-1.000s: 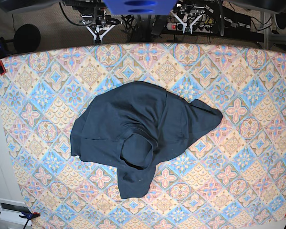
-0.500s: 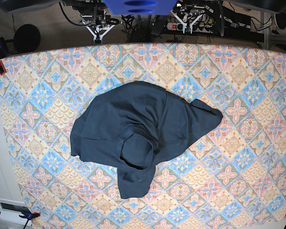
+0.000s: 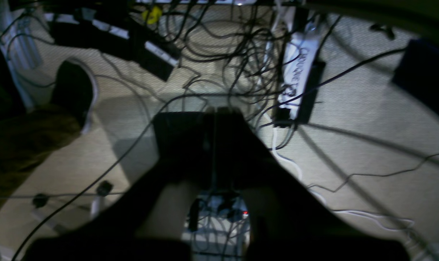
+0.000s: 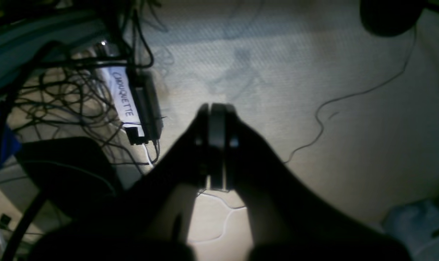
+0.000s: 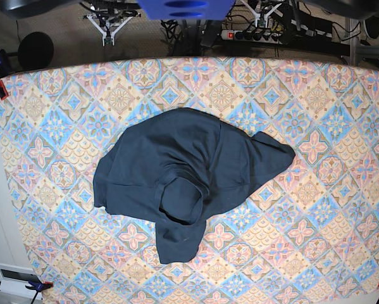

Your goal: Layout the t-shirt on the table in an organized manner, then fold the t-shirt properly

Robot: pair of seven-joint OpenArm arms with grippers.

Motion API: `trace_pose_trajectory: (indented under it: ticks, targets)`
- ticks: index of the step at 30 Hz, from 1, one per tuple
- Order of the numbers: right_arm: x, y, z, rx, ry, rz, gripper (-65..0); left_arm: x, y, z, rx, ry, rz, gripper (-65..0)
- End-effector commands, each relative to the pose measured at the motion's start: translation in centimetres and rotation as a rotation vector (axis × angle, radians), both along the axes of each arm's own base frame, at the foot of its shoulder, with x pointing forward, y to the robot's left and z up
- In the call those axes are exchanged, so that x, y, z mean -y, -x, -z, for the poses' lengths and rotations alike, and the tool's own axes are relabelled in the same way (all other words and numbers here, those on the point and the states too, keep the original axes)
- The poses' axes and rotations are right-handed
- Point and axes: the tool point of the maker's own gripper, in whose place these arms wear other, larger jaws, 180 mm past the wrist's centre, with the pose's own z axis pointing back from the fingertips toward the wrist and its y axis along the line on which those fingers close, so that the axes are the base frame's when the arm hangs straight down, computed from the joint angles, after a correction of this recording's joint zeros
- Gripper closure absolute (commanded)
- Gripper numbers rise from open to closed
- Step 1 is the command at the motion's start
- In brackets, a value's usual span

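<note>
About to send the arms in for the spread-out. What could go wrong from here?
The shirt lies bunched, with one part folded over near its middle; a grab there may lift several layers. Both claws, left and right, are shut above the floor, off the table, so they must open before descending.

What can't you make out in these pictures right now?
- Base view: the t-shirt lies crumpled on the table; its own folds hide the neck label and sleeves.
- Base view: both arms are cut off by the top edge.
- Left wrist view: the left gripper is a dark, blurred silhouette over floor cables.
- Right wrist view: the right gripper is backlit; neither wrist view shows the shirt.
</note>
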Motion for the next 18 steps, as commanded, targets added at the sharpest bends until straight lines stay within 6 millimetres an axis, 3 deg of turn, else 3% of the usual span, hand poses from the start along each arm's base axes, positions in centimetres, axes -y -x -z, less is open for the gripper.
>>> trace_pose_trajectory:
  ticks: [1,8,14,18]
  targets:
    - [0.7,1.0,-0.5,0.001,0.012,-0.009,0.0,-0.7,1.4,-0.4,-0.011,-0.012,0.005,0.0]
    - [4.4,1.5,-4.0,0.087,0.077,-0.074,0.0,-2.5,2.6,-3.5,0.062,-0.036,0.040,0.0]
    - [5.2,2.1,-7.6,0.150,0.095,-0.137,0.0,-3.2,2.7,-7.0,0.144,-0.044,0.081,0.0]
    - [7.5,1.4,-11.5,0.252,0.127,-0.010,0.0,-3.9,1.9,-10.0,0.210,-0.050,0.129,0.0]
